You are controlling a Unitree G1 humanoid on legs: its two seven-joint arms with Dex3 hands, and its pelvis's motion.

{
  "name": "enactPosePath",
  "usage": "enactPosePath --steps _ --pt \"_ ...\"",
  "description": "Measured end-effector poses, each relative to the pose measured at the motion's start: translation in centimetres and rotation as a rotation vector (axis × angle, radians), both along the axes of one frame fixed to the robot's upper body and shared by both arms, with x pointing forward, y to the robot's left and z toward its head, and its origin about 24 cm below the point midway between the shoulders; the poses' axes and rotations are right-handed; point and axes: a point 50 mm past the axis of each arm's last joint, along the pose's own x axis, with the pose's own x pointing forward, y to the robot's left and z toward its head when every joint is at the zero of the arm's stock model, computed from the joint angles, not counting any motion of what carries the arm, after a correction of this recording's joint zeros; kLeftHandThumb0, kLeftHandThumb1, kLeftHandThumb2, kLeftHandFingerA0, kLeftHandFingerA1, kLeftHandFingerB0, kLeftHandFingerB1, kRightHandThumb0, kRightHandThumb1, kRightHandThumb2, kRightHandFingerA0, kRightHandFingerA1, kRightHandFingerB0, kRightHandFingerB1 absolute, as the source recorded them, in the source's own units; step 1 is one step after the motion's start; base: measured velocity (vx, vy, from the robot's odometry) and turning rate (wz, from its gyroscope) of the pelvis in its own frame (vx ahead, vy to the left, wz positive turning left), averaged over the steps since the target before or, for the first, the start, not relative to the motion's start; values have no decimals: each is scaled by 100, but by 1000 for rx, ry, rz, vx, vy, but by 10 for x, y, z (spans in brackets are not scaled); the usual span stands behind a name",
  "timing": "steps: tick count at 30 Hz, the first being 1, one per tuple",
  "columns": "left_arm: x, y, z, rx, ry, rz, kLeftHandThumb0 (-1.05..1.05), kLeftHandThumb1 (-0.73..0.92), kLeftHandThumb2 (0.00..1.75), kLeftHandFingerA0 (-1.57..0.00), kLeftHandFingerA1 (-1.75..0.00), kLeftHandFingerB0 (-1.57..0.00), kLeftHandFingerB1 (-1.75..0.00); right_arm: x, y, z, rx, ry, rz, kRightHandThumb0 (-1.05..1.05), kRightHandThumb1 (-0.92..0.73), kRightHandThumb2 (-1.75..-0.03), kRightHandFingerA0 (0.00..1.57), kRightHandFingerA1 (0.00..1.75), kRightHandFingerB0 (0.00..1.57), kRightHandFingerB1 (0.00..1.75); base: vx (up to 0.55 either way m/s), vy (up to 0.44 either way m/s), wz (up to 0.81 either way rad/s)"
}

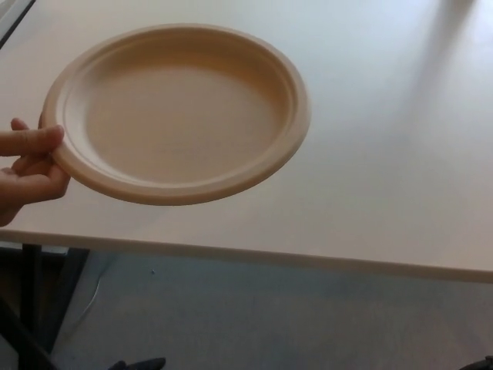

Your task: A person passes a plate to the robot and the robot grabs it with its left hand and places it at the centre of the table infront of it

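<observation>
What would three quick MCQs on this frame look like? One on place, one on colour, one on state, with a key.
1. Where is the plate?
A. Flat at the table's centre
B. Held up over the table's near left part
C. On the floor

2. What colour is the plate?
A. Blue
B. Beige
C. Black

3. What grips the plate?
A. A person's hand at its left rim
B. The robot's left hand
C. Nothing

Key: 1 B, the plate is tilted above the table. 2 B, it is pale beige all over. 3 A, the person's hand pinches the rim, thumb on top.
</observation>
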Motion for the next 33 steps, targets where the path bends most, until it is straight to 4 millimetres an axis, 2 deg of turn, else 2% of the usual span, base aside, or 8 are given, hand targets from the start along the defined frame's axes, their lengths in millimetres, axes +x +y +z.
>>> enactPosePath --steps 8,10,17,19,20,25,30,33 --pt "-15 -30 59 -86 -260 -130 -56 41 69 -27 -47 -16 -37 -4 0 -3 -5 18 7 -60 -66 -60 77 84 51 51 0 0 0" --pt "-17 -34 72 -101 -320 -154 -59 42 71 -25 -44 -16 -38 -4 0 -3 -6 21 7 -56 -67 -60 71 75 52 50 0 0 0" --pt "-25 -46 135 -135 -666 -242 -58 40 69 -26 -45 -19 -38 -6 0 -4 -8 32 7 -55 -67 -60 66 70 52 50 0 0 0" --pt "-27 -47 142 -142 -712 -245 -58 40 70 -27 -45 -21 -39 -6 0 -4 -8 32 8 -54 -67 -60 66 69 52 50 0 0 0" --pt "-27 -47 143 -145 -727 -244 -50 45 54 -34 -39 -35 -31 -6 0 -4 -8 32 8 -54 -67 -60 64 66 50 49 0 0 0" --pt "-27 -49 151 -170 -820 -229 -48 45 53 -29 -38 -32 -31 -6 0 -4 -7 28 13 -56 -65 -60 65 69 47 49 0 0 0" --pt "-25 -50 158 -191 -914 -209 -53 45 54 -37 -41 -43 -34 -5 -1 -3 -8 27 16 -54 -66 -59 65 67 49 50 0 0 0" --pt "-23 -50 162 -184 -967 -188 -56 48 55 -36 -42 -40 -33 -5 -1 -3 -9 26 19 -55 -65 -59 66 67 50 50 0 0 0"
